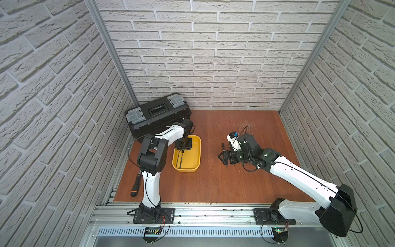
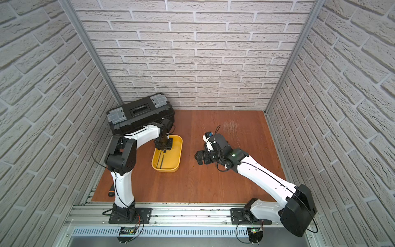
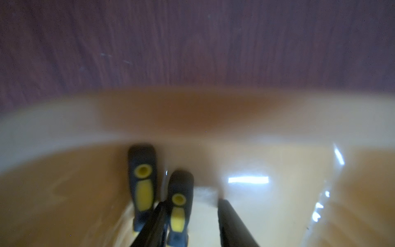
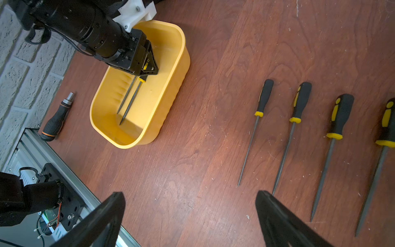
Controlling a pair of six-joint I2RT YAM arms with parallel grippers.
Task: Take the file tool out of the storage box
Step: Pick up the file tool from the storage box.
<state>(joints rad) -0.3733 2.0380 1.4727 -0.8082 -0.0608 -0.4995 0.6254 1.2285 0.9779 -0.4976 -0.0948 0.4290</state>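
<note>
The file tool (image 3: pixel 179 211) lies inside the storage box (image 4: pixel 168 94), its black-and-yellow handle near one short wall. A second file (image 3: pixel 142 181) lies just beside it, roughly parallel. In the right wrist view the two thin shafts lie side by side on the yellow floor, pointing toward the near end of the box. The left pincer (image 3: pixel 192 202) reaches down into the box with one jaw on each side of the file tool's handle. One jaw is against the handle or nearly so, and a pale gap shows between the handle and the other jaw, so the pincer is narrow but not clamped. In both top views the storage box (image 1: pixel 193 158) (image 2: pixel 175 154) stands on the wooden table (image 1: pixel 235 181) on the robot's left side. It is just in front of the black toolbox (image 1: pixel 158 115), which sits in the back corner. A black driver with an orange ring (image 4: pixel 56 119) lies near the table's left edge, beside the left arm. Well apart from the box, a row of four files (image 4: pixel 295 119) lies on the table. The right pincer (image 4: pixel 190 193) hovers near that row with its jaws wide and nothing between them.
</note>
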